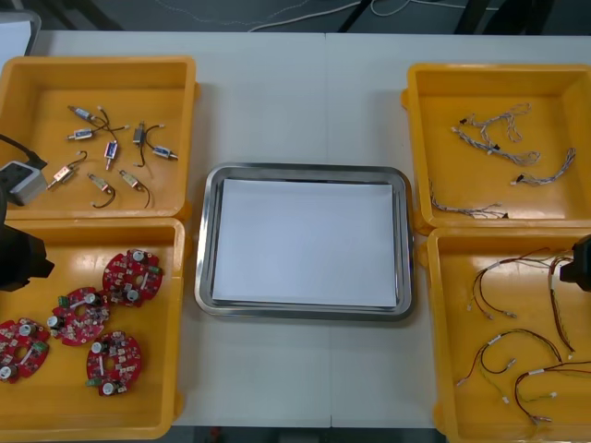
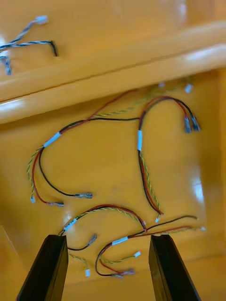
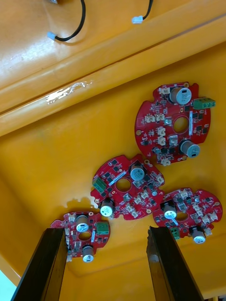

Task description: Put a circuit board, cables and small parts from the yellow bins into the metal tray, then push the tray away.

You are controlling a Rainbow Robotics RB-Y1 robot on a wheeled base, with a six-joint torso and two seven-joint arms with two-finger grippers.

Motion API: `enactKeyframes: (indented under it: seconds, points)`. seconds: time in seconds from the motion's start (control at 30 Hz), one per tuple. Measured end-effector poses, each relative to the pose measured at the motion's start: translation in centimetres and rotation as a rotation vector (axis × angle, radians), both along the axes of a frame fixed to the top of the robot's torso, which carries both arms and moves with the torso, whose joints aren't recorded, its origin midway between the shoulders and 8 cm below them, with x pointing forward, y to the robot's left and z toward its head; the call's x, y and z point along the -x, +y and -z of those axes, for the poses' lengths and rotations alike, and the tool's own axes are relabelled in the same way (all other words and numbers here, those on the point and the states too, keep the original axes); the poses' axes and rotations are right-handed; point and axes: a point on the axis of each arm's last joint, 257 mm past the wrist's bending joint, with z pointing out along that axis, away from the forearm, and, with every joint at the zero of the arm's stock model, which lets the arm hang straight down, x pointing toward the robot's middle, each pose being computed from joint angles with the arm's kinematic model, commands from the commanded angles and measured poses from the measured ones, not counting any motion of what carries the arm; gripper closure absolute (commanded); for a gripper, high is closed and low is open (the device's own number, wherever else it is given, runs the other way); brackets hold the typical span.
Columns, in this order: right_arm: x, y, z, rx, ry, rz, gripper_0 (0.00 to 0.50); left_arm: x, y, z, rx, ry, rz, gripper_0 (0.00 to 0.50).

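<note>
Awaiting the first pick: the metal tray is bare and all stock lies in the yellow bins.

At the counter's left, the far left bin holds about eight small metal parts and the near left bin four circuit boards, over which the left pincer hovers spread, gripping nothing. The tray, central and white inside, holds nothing; every transfer and the push remain. The far right bin holds roughly four blue and white cables. The near right bin holds four tangled red and yellow cables, under the spread, empty right pincer.
</note>
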Motion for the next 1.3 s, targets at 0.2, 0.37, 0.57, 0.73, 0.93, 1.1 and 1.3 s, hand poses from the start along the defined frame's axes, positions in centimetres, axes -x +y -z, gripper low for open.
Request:
enactKeyframes:
  seconds: [0.2,0.37,0.57,0.73,0.93,1.1,1.3]
  points:
    - [0.9,-1.4,0.9,-0.005,0.014,0.111,0.000,0.1,-0.5,-0.6,0.041,-0.005,0.014,0.000]
    - [1.7,-1.9,1.6,-0.085,0.013,0.335,0.000,-0.6,0.1,-1.2,0.059,-0.053,-0.010,0.000]
    - [2.7,-2.3,2.5,-0.105,0.032,0.401,0.000,-0.9,1.8,-0.5,0.049,-0.099,-0.064,0.000]
    - [2.7,-2.2,3.4,-0.202,0.001,0.592,0.000,-0.6,4.2,0.5,0.002,-0.096,-0.166,0.000]
    - [3.2,-1.6,4.5,-0.253,0.010,0.651,0.000,-0.1,5.6,2.8,0.073,-0.037,-0.336,0.000]
    - [3.6,-1.1,5.2,-0.326,0.009,0.802,0.000,0.5,6.0,4.7,0.115,0.041,-0.398,0.000]
    - [4.1,-0.7,6.0,-0.340,0.025,0.818,0.000,0.2,5.6,6.3,0.140,0.085,-0.420,0.000]
